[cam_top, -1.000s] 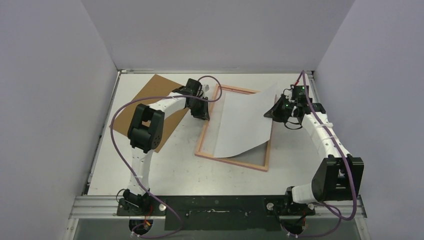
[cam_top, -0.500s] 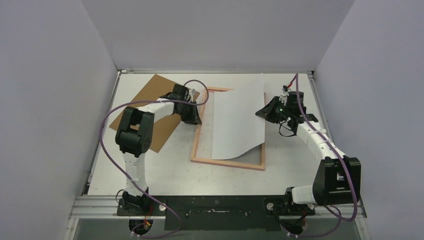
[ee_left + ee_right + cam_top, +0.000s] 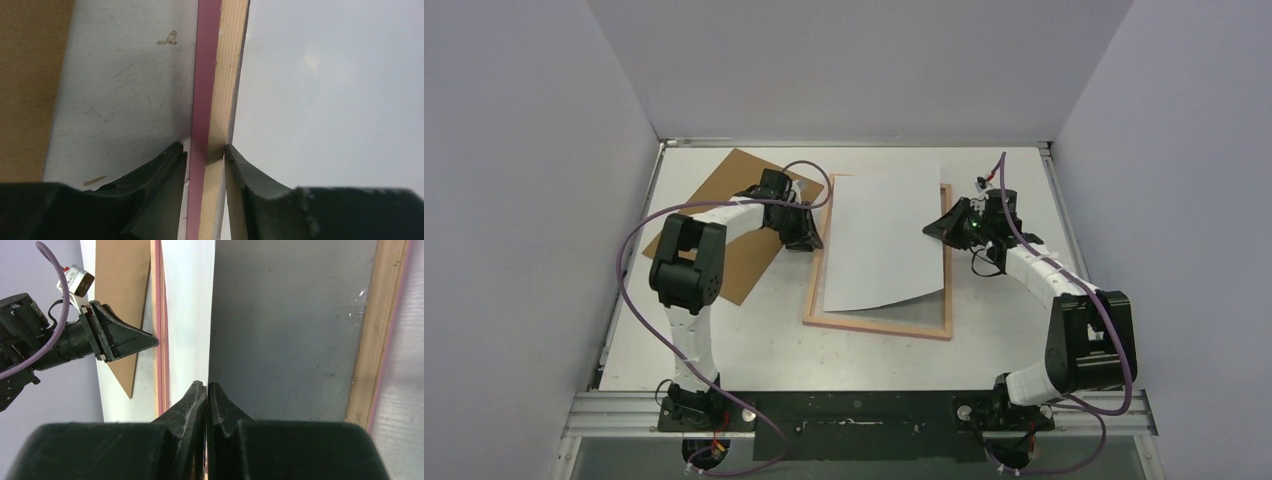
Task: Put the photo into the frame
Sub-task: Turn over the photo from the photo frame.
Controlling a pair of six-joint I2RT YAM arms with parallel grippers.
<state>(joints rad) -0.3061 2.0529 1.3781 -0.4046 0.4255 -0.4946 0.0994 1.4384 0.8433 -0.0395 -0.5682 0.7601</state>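
While right claw (image 3: pixel 206 385) pinches curved white photo (image 3: pixel 884 235) | left claw (image 3: pixel 202 148) apart astride thin wooden frame (image 3: pixel 227 75)

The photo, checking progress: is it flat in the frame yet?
Not yet: the right gripper pinches the photo, its edge raised above the frame.

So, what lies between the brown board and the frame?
A strip of bare table lies between the board and the frame. The left wrist view shows it best. One finger of the left gripper stands in that strip, beside the frame.
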